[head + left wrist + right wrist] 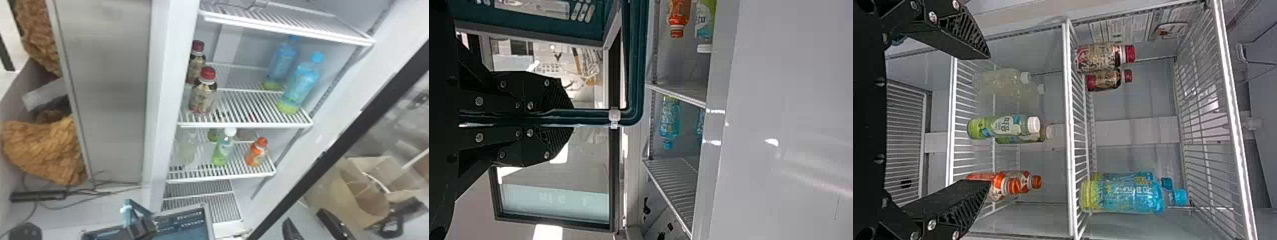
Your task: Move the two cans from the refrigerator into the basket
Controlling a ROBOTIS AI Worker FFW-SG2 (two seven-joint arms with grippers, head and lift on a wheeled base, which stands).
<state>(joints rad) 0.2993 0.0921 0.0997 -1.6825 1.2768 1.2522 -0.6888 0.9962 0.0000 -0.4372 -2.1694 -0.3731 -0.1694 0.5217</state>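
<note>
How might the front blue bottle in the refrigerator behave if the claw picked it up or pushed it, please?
The front blue bottle looks like clear, thin plastic, so it may flex when squeezed. Being tall and narrow, it could tip if pushed high up. Its rounded body might roll if it fell.

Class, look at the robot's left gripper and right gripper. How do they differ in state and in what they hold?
The left gripper is shut on the handle of the basket; the right gripper stands wide open.
The left gripper has the handle between its fingers; the right gripper holds nothing and faces the fridge shelves.
Both have two black fingers.
</note>
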